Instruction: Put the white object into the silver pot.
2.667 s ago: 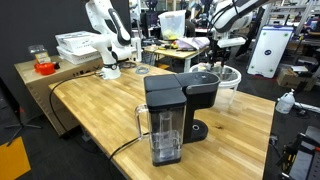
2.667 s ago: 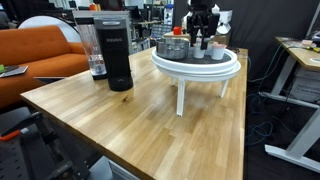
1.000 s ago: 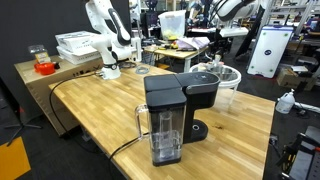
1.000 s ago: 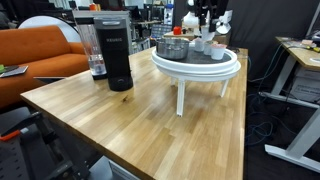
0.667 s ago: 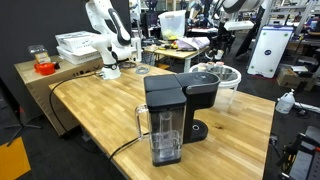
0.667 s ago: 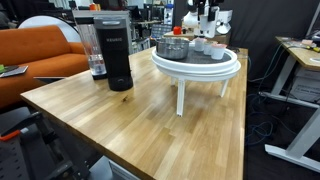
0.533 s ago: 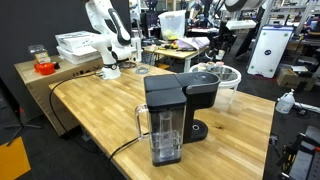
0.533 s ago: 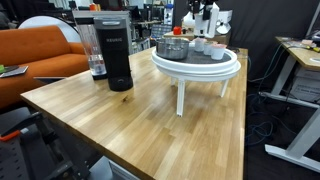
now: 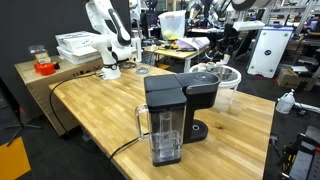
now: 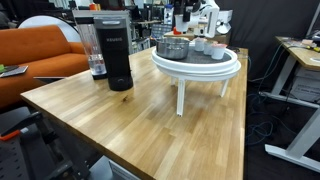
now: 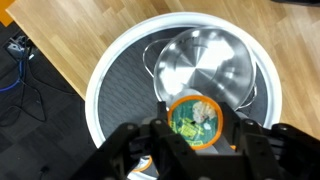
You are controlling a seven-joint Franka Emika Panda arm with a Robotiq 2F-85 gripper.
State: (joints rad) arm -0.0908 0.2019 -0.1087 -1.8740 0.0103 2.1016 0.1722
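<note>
In the wrist view my gripper (image 11: 197,130) is shut on the white object (image 11: 195,116), a round cup with an orange rim and a green and white top. I hold it in the air over the near rim of the silver pot (image 11: 208,62), which is empty. The pot stands on a round white raised tray (image 11: 108,70). In an exterior view the gripper (image 10: 196,20) hangs above the tray (image 10: 196,66), near the pot (image 10: 174,47). In an exterior view the gripper (image 9: 229,38) is high over the tray (image 9: 229,77).
A black coffee maker with a clear jug (image 9: 168,118) stands on the wooden table (image 10: 140,125), also seen in an exterior view (image 10: 118,55). Small cups (image 10: 216,50) sit on the tray beside the pot. A cardboard box (image 9: 40,85) and another robot (image 9: 108,35) stand behind.
The gripper has lifted off the tray with the cup in it and moved sideways toward the pot. Nothing else has moved.
</note>
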